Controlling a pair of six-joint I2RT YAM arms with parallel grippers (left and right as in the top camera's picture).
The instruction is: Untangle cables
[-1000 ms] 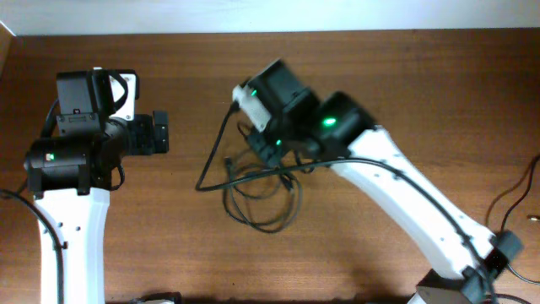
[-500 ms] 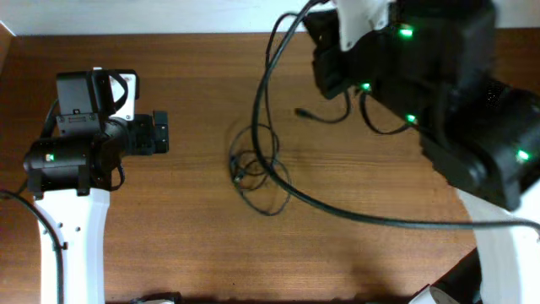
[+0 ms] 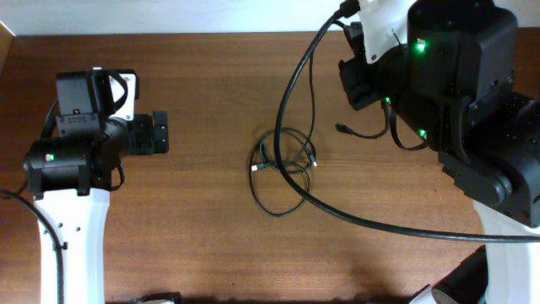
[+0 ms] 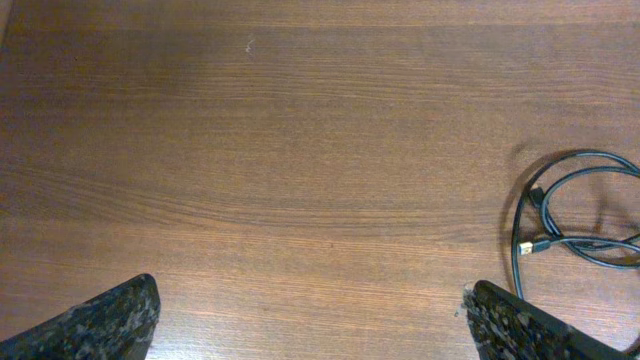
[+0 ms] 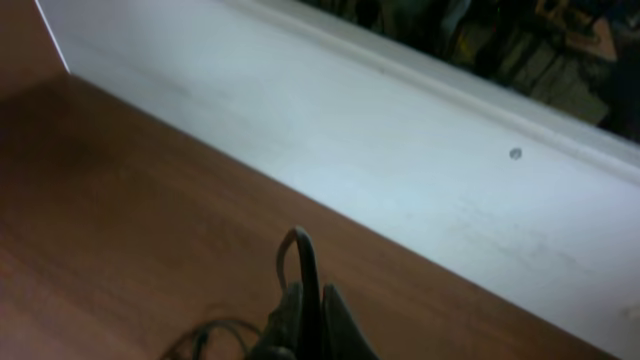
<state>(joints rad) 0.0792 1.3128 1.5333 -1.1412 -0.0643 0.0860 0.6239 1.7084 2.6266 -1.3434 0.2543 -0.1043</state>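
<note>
Thin black cables lie in a loose coil at the table's middle, with small plugs at their ends. One long black cable rises from the coil to my right gripper, which is shut on a loop of it high above the table, near the back wall. The arm's own cable trails off to the right. Another plug end hangs below the right arm. My left gripper is open and empty, well above bare wood left of the coil.
The left arm stands at the table's left side. A white wall runs along the table's back edge. Thin wires lie at the right edge, by the right arm's base.
My right gripper has lifted the long cable high and moved right, toward the back. The coil has been dragged to the right and has loosened. The left arm has not moved.
</note>
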